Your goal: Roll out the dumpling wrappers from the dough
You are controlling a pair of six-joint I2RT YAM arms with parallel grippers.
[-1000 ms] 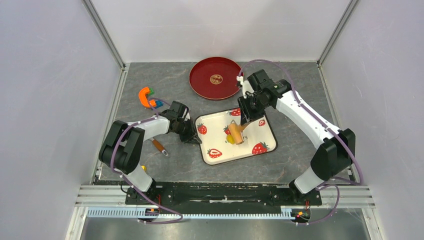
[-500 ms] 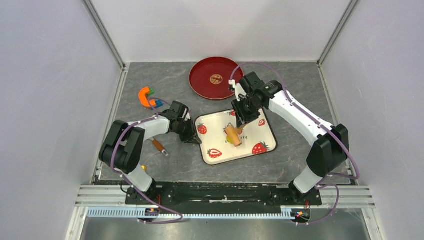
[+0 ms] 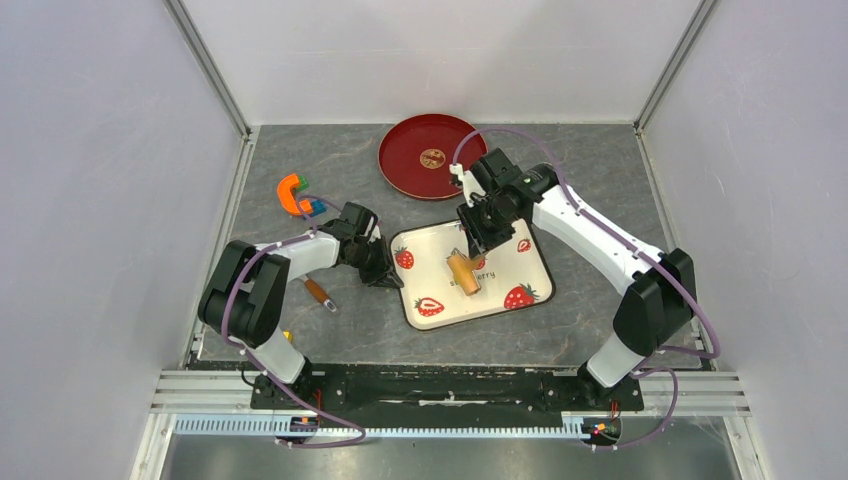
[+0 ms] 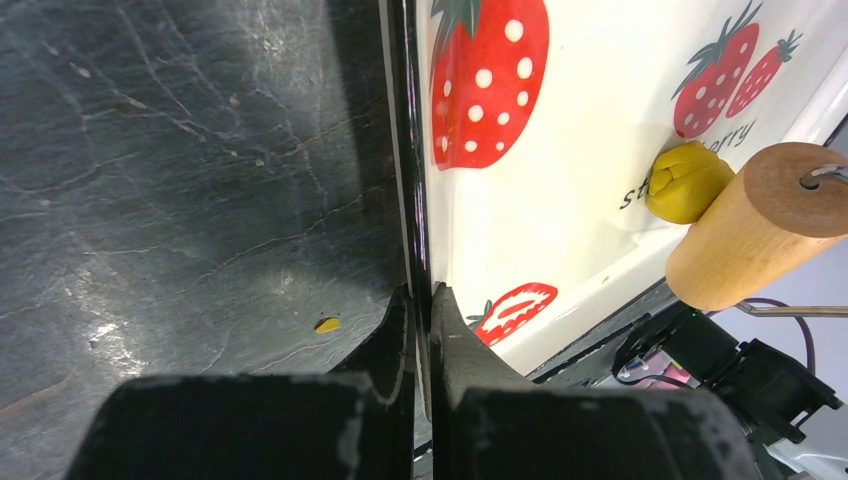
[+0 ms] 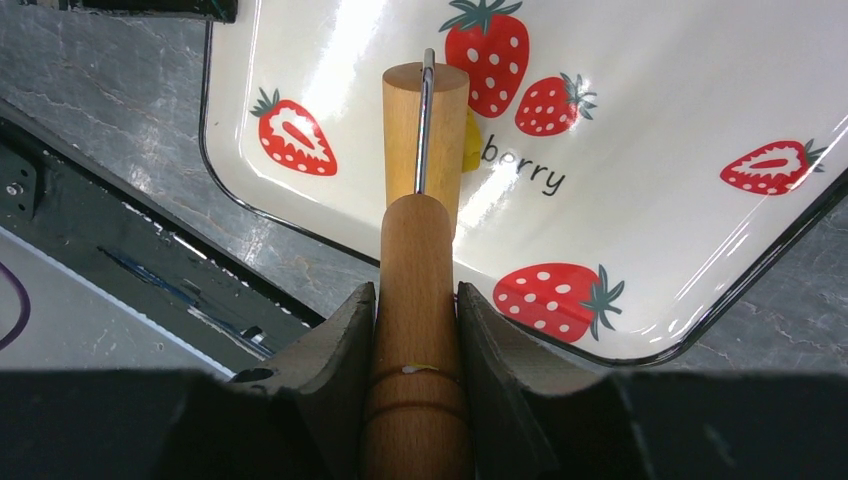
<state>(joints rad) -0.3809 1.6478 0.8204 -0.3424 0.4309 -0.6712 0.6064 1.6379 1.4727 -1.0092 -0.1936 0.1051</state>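
R pincer (image 5: 415,312) is seen closed narrow on the wooden handle of the rolling pin (image 5: 424,120), w/ a finger pressed to each side of it. The roller is laid on the strawberry tray (image 5: 640,190) near its ctr, and the handle is pointed to approx. 1 o'clock in the top view. A lump of yellow dough (image 4: 686,180) is found touching the roller's side, partly hidden by it. L pincer (image 4: 421,300) is shut tight on the tray's rim at the 9 o'clock edge, the rim clamped between both fingers. A tiny yellow crumb (image 4: 326,324) is seen on the desk (image 3: 330,160) just beside that pincer. A gold emblem (image 3: 433,157), small and round, is printed at the ctr of the red plate (image 3: 405,170), which is set at 12 o'clock of the tray, near it but apart. An orange-and-blue tool (image 3: 296,195) is seen at 10 o'clock of the L pincer, and a wooden-handled tool (image 3: 318,292) at 8 o'clock of it, beside the L arm.
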